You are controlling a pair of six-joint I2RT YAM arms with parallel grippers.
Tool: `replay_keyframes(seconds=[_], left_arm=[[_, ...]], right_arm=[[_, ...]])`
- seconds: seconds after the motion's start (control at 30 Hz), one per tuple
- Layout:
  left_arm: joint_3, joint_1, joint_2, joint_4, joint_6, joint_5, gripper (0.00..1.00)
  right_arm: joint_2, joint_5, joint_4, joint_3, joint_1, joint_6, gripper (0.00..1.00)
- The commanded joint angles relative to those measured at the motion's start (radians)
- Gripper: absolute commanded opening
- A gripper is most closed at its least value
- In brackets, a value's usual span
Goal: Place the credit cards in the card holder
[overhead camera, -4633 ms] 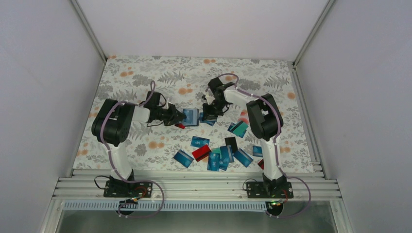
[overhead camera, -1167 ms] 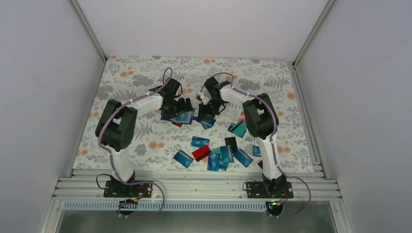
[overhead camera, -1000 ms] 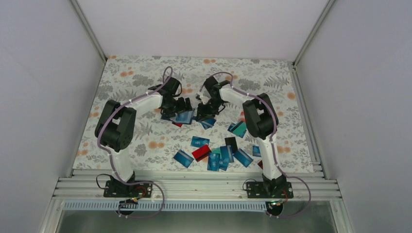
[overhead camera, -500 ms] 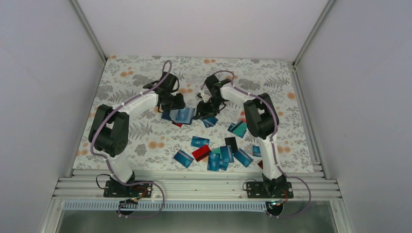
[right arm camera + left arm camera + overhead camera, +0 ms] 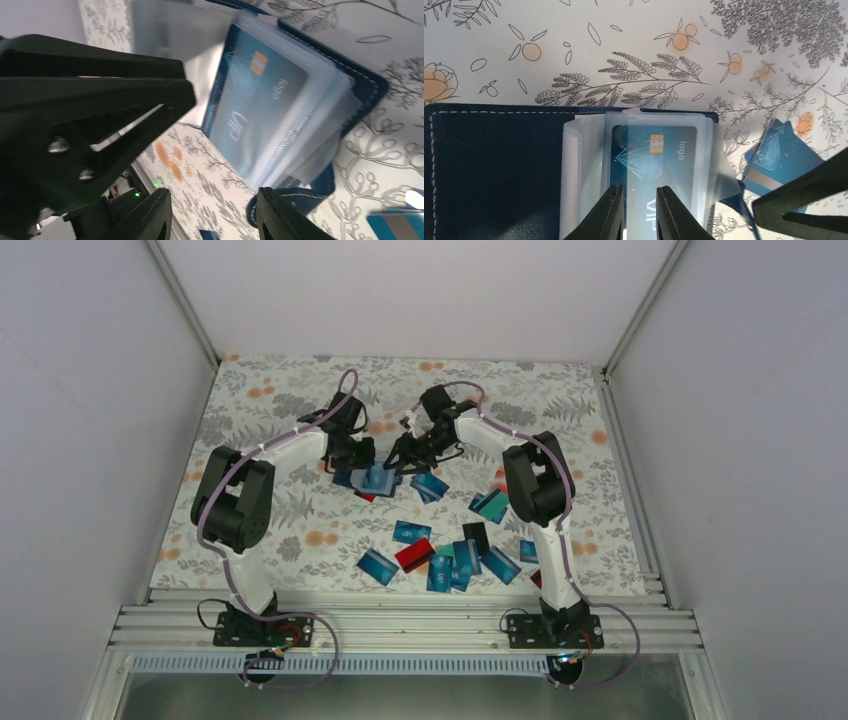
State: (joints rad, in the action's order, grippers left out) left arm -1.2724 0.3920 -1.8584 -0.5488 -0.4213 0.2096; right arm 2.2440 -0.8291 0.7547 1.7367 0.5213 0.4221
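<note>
As the left gripper narrowed its jaws over the holder's sleeve, grip unclear, the right gripper backed off half-open and empty, one card lodged inside.

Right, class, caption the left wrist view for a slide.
Left gripper, jaws nearly together, over a blue card sleeved in the open navy card holder.
</note>
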Motion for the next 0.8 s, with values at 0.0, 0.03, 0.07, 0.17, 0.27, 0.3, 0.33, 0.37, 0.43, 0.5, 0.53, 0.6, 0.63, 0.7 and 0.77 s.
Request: replay_keyframes(seconds=[0.0,0.03,0.07,0.17,0.27,0.3,0.33,0.37,0.43,0.5,0.53,0.6,0.63,0.7,0.77], left_arm=[[0.019,-0.008,-0.031,0.025,0.038,0.021,0.17],[0.019,-0.008,-0.037,0.026,0.041,0.023,0.16],[0.021,-0.009,-0.043,0.025,0.043,0.025,0.15],[0.034,-0.008,-0.053,0.020,0.046,0.020,0.11],[0.049,-0.009,-0.052,0.018,0.046,0.001,0.08],[0.053,-0.009,-0.052,0.019,0.047,-0.001,0.07],[0.054,-0.008,-0.055,0.019,0.049,-0.001,0.06],[0.056,-0.010,-0.058,0.018,0.050,-0.001,0.05],[0.060,-0.010,-0.066,0.020,0.052,0.000,0.03],[0.067,-0.012,-0.070,0.024,0.050,0.000,0.02],[0.070,-0.012,-0.072,0.026,0.050,0.003,0.02],[0.078,-0.012,-0.077,0.029,0.051,0.006,0.02],[0.082,-0.013,-0.079,0.031,0.050,0.007,0.02],[0.092,-0.015,-0.082,0.038,0.049,0.011,0.02],[0.102,-0.018,-0.080,0.045,0.046,0.016,0.02]], right_arm=[[0.001,-0.089,-0.085,0.032,-0.003,0.108,0.42],[0.004,-0.087,-0.094,0.032,-0.004,0.119,0.42],[0.004,-0.085,-0.102,0.033,-0.004,0.129,0.42],[0.006,-0.082,-0.113,0.042,-0.003,0.138,0.42],[0.016,-0.088,-0.115,0.036,0.002,0.144,0.43],[0.023,-0.090,-0.112,0.032,0.005,0.143,0.43],[0.029,-0.085,-0.108,0.032,0.009,0.141,0.43],[0.034,-0.079,-0.106,0.031,0.012,0.142,0.43],[0.042,-0.065,-0.104,0.024,0.013,0.145,0.43],[0.049,-0.049,-0.096,0.022,0.013,0.145,0.42],[0.053,-0.047,-0.096,0.020,0.014,0.145,0.42],[0.056,-0.043,-0.097,0.016,0.013,0.145,0.42],[0.057,-0.040,-0.096,0.014,0.014,0.145,0.42],[0.061,-0.033,-0.095,0.008,0.016,0.145,0.42],[0.066,-0.036,-0.098,0.003,0.018,0.147,0.42]])
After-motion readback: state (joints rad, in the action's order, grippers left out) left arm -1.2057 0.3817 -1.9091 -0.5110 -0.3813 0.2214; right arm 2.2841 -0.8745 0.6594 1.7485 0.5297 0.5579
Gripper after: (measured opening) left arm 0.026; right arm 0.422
